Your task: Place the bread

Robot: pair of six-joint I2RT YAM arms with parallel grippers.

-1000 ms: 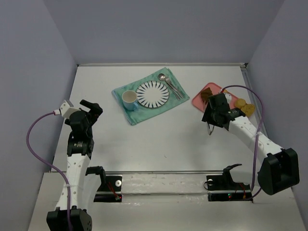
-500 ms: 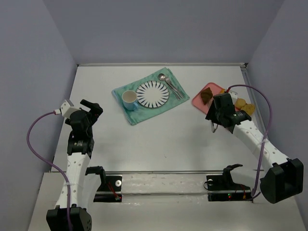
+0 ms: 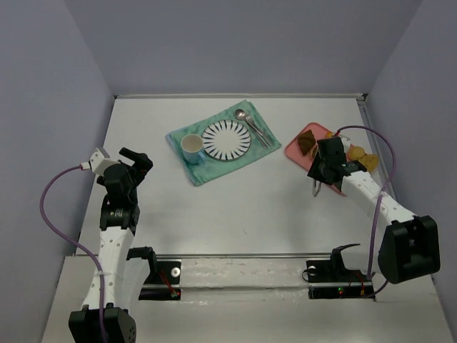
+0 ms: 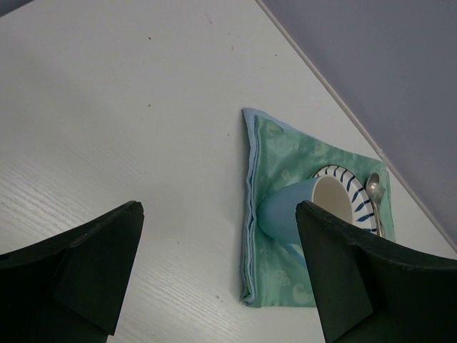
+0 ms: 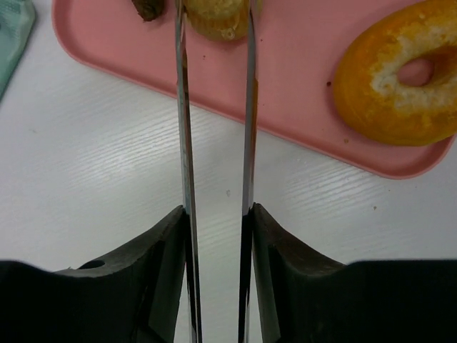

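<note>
The bread (image 5: 214,18), a small golden bun, lies on the pink tray (image 5: 300,78) at the top edge of the right wrist view, its sides just inside the two tips of the metal tongs (image 5: 183,143). My right gripper (image 5: 218,214) is shut on the tongs, whose blades stand parallel with a gap between them. In the top view my right gripper (image 3: 325,166) hangs over the tray's near-left edge (image 3: 293,151) and hides the bun. My left gripper (image 3: 136,161) is open and empty, above the table left of the green mat; its jaws also show in the left wrist view (image 4: 218,236).
A ring donut (image 5: 400,71) lies on the tray to the right of the bun, a brown pastry (image 3: 307,141) to the left. The green mat (image 3: 214,153) holds a blue cup (image 4: 307,211), a striped plate (image 3: 226,139), a spoon and a fork.
My right gripper with the tongs has moved right and a little farther, onto the tray's edge. The left arm has not moved.
</note>
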